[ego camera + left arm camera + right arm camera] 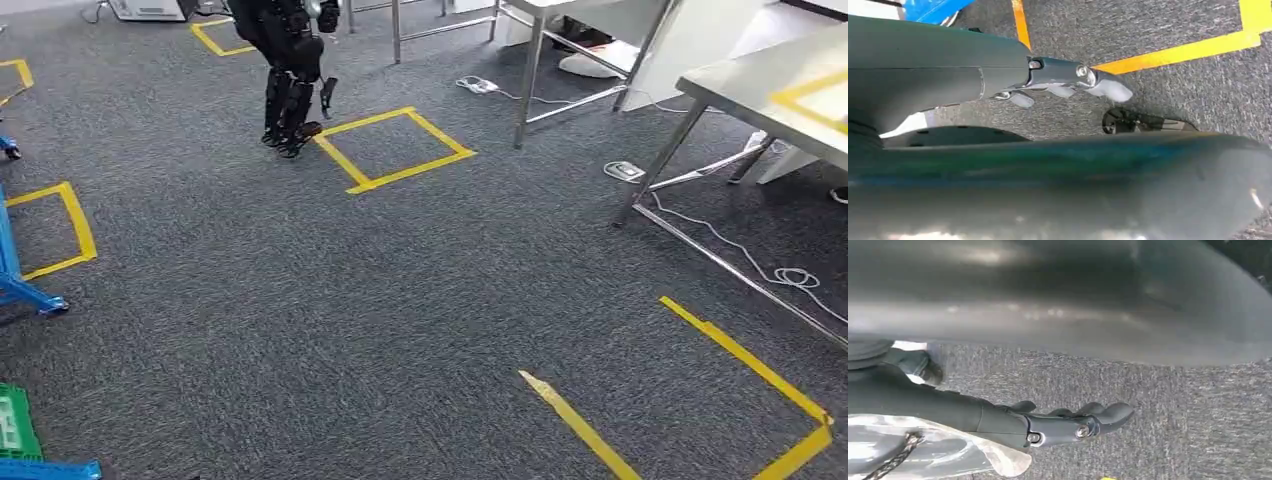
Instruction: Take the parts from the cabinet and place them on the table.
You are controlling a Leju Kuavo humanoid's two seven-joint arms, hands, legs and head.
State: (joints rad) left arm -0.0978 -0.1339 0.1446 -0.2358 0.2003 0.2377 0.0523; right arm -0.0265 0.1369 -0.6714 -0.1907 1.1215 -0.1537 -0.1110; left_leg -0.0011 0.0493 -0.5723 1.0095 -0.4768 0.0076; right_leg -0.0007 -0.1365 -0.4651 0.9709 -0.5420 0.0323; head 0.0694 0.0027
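My right hand (1058, 422) hangs over grey carpet. A clear plastic thing (943, 452) with a dark braided cord shows outside its fingers, and the hand holds nothing. The fingers are nearly straight. My left hand (1068, 82) also hangs over the carpet, fingers straight and apart, with nothing in it. A steel table (760, 85) marked with yellow tape stands at the right of the head view.
Another dark robot's legs (290, 95) stand beside a yellow tape square (395, 150). A second steel table (545, 60) is behind, with cables (740, 255) on the floor. A blue frame (15, 285) and a green crate (15, 425) are at left.
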